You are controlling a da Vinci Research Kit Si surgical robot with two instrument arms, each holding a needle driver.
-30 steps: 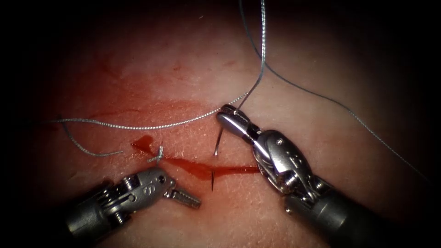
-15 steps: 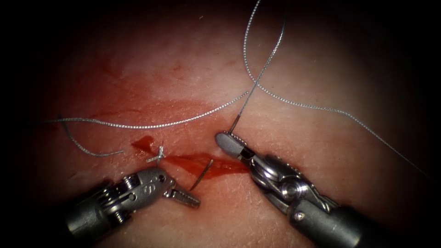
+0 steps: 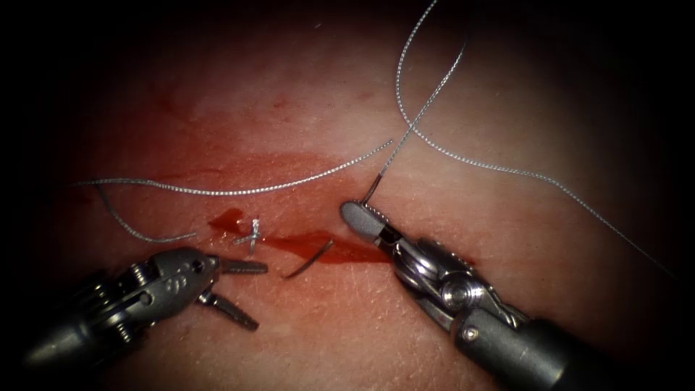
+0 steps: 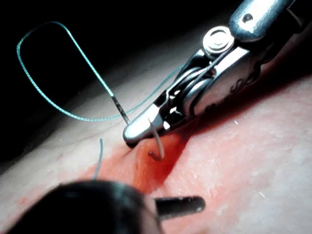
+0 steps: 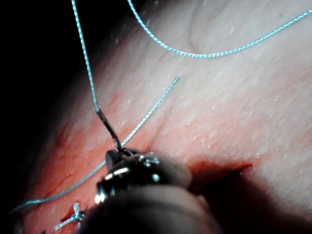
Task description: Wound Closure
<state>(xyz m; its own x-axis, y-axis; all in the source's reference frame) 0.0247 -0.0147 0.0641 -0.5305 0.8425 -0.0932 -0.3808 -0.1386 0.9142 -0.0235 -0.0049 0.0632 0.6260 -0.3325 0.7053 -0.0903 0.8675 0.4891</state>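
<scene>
now right end effector [image 3: 360, 213] clamping needle [image 3: 310, 258] tail, left end effector [image 3: 246, 293] agape, empty

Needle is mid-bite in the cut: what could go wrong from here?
1. The right end effector is shut on the needle near its thread end, so it may twist in the grip.
2. The needle tip pokes out of the tissue beside the open left end effector, which holds nothing; a brush could bend it.
3. The thread crosses itself above the cut and might snag.
</scene>
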